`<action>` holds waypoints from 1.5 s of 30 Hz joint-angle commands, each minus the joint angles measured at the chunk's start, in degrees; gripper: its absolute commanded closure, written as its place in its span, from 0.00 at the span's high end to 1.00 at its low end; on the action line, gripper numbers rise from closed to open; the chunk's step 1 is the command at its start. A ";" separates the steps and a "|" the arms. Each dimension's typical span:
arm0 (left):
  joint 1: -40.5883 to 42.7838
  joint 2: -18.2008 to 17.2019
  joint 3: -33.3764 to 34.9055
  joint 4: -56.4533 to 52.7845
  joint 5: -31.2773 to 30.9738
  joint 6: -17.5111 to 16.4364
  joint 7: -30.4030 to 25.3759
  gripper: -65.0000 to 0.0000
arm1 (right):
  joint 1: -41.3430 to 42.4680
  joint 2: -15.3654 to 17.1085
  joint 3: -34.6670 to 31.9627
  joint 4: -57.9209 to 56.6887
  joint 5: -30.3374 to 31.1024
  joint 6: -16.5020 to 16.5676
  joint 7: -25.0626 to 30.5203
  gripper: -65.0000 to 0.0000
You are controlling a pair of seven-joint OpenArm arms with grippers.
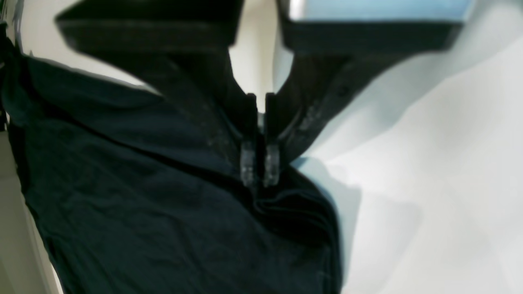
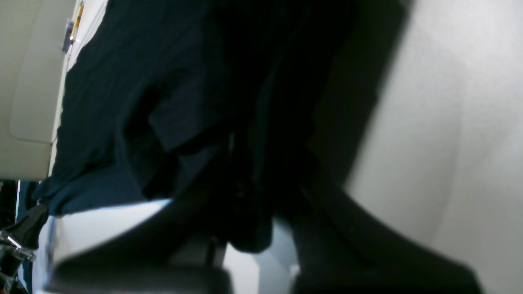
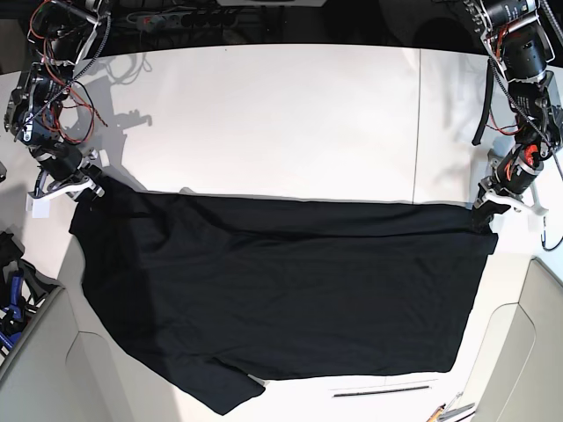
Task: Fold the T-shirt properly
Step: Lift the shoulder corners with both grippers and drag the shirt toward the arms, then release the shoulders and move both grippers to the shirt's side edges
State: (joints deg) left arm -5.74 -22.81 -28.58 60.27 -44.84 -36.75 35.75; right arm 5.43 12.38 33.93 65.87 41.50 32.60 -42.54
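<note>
The table (image 3: 290,114) is white and smooth, made of two panels with a thin seam running from far to near on the right part in the base view, and pale grey rounded panels stand at both near corners. At the far edge there are black cables, and red wires run along the arm on the left of this view. The T-shirt (image 3: 281,290) is black and lies spread across the near half of the table, with its long axis going left to right. Its far edge is pulled into a nearly straight line between the two grippers, and one short sleeve points toward the near-left corner. The cloth is slightly wrinkled. The left gripper (image 1: 260,169) is closed tight on the corner of the T-shirt at the right side of the base view, and its black fingertips (image 1: 247,165) pinch a bunched fold. The right gripper (image 3: 88,187) sits at the far-left corner of the cloth; its wrist view is very dark, and dark cloth seems pressed between its fingers.
</note>
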 commanded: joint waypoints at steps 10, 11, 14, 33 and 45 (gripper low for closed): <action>6.12 -4.11 -0.37 15.45 -4.07 -3.25 7.41 0.00 | -4.66 3.28 0.61 12.85 3.85 1.05 -7.23 0.00; 7.28 -4.20 -0.70 16.57 -4.07 -3.25 7.43 0.00 | -5.57 3.76 0.59 13.99 3.96 1.03 -7.23 0.00; 10.49 -4.17 -2.62 18.99 -4.63 -3.25 7.41 0.00 | -8.11 4.85 0.61 17.11 3.98 1.03 -7.54 0.00; 33.29 -3.61 -9.38 30.64 -15.37 -3.25 12.11 0.00 | -25.55 7.63 4.59 26.29 10.36 1.11 -12.70 0.00; 39.06 0.61 -9.38 30.91 -16.31 -3.25 12.50 0.00 | -30.86 7.61 9.97 26.27 11.61 1.25 -13.79 0.00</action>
State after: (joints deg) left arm 32.84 -21.47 -37.39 90.28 -60.16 -39.68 49.21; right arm -25.12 18.90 43.16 91.24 52.29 33.65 -57.32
